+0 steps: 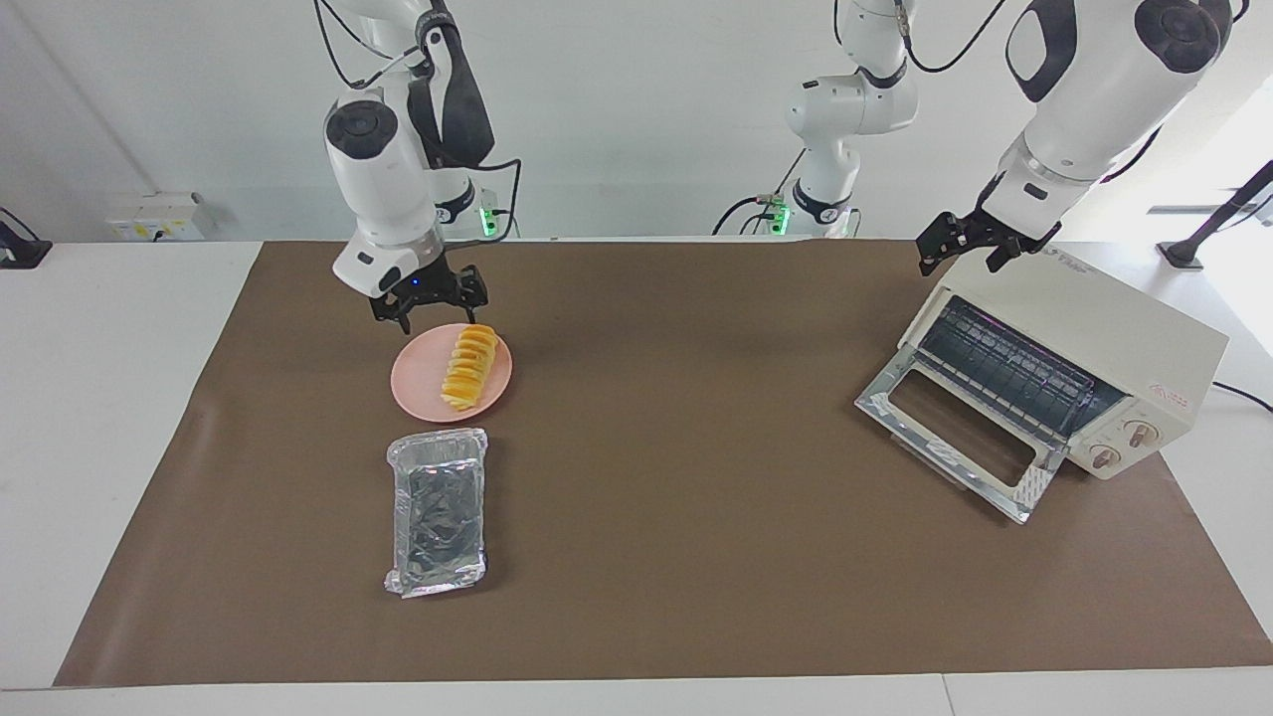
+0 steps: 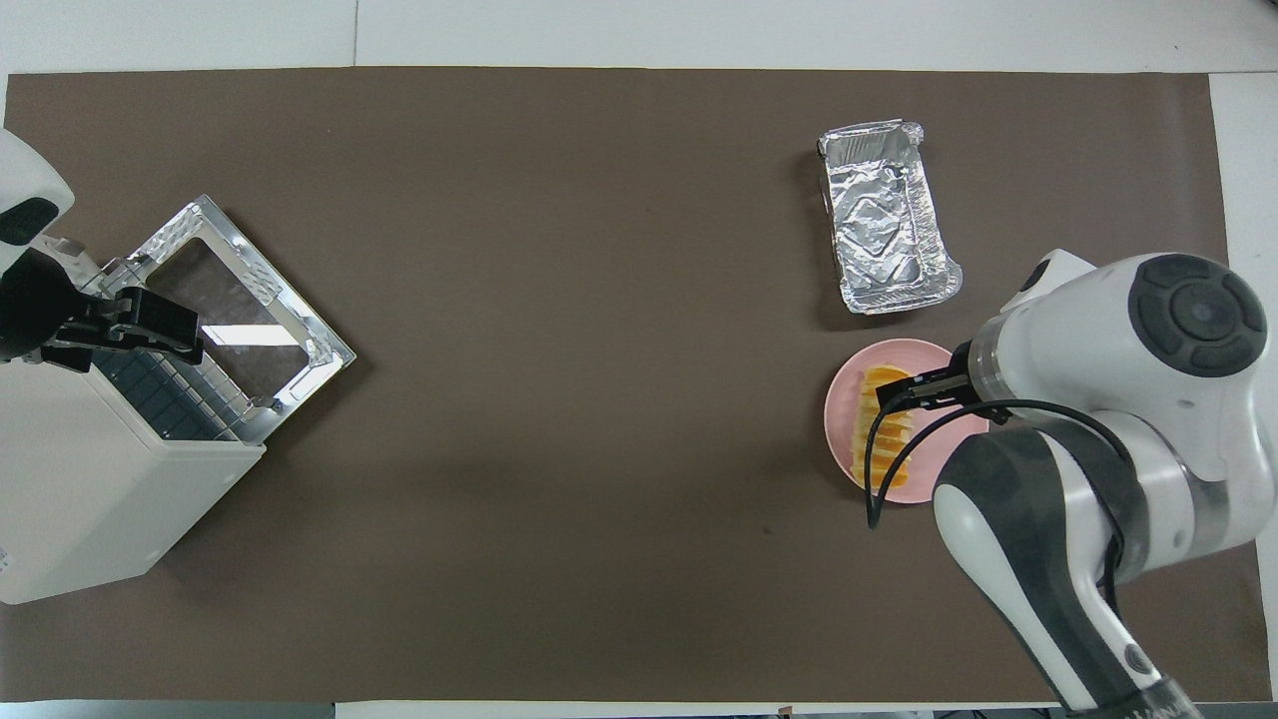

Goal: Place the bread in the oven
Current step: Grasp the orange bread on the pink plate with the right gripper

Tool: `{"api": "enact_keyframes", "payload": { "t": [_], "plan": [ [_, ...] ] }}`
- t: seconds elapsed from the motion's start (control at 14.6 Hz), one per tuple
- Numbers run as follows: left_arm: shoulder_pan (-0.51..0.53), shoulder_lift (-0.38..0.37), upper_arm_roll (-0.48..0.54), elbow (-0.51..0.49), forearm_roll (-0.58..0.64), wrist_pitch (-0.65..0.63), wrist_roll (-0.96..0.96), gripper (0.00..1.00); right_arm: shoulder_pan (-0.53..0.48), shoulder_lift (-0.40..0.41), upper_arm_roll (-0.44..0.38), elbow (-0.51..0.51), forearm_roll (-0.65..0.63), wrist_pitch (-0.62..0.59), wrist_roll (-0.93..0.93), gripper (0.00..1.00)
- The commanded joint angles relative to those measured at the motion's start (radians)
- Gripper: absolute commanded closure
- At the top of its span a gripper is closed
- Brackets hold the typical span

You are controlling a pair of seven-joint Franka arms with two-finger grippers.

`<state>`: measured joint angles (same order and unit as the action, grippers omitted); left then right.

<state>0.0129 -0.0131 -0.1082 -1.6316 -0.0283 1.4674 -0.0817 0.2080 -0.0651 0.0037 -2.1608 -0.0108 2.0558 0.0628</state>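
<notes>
2 arms work over a brown mat point(image 1: 656, 517) that covers the counter point(image 1: 109, 398). At the upper left of the facing view the right gripper point(image 1: 430, 298) hangs just above the robot-side rim of a round pink plate point(image 1: 418, 383), its jaws spread open and holding nothing. On that plate lies the bread point(image 1: 469, 366), a short yellow-orange loaf of ridged slices in a row; in the overhead view it shows at the lower right point(image 2: 879, 439), partly covered by the gripper point(image 2: 904, 391) and a black cable. Just below the plate in the facing view (farther from the robots) sits a crinkled silver foil tray point(image 1: 438, 512), lying apart from the plate.

At the right of the facing view stands the oven point(image 1: 1104, 343), cream-white, turned at an angle, with its glass door point(image 1: 955, 438) dropped down flat and the wire rack point(image 1: 1014, 373) showing inside; 2 round knobs point(image 1: 1124, 445) sit at its lower corner. The left gripper point(image 1: 960, 249) hovers over the oven's top edge, jaws open and empty.
</notes>
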Motion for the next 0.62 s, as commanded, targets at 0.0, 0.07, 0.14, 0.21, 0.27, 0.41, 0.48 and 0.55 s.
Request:
{"api": "enact_keyframes", "payload": {
  "t": [0.0,0.07,0.14,0.21,0.27,0.41,0.48,0.55],
  "plan": [
    [0.01,-0.022,-0.005,-0.021,0.013,0.011,0.011,0.0,0.001,0.068,-0.001,-0.045,-0.002,0.139,0.032,0.0],
    [0.01,-0.022,-0.005,-0.021,0.013,0.011,0.011,0.0,0.001,0.074,-0.001,-0.074,0.0,0.188,0.032,0.0],
    [0.01,-0.022,-0.005,-0.021,0.013,0.011,0.011,0.0,0.001,0.074,-0.001,-0.111,0.0,0.237,0.034,0.0],
    [0.01,-0.022,-0.005,-0.021,0.013,0.011,0.011,0.0,0.001,0.079,-0.001,-0.143,0.002,0.285,0.034,0.0],
    [0.01,-0.022,-0.005,-0.021,0.013,0.011,0.011,0.0,0.001,0.086,-0.001,-0.158,0.003,0.314,0.035,0.0],
    [0.01,-0.022,-0.005,-0.021,0.013,0.011,0.011,0.0,0.001,0.103,-0.001,-0.16,0.005,0.323,0.055,0.0],
    [0.01,-0.022,-0.005,-0.021,0.013,0.011,0.011,0.0,0.001,0.113,-0.001,-0.16,0.006,0.323,0.067,0.0],
    [0.01,-0.022,-0.005,-0.021,0.013,0.011,0.011,0.0,-0.001,0.125,-0.001,-0.16,0.008,0.323,0.074,0.0]
  ]
}}
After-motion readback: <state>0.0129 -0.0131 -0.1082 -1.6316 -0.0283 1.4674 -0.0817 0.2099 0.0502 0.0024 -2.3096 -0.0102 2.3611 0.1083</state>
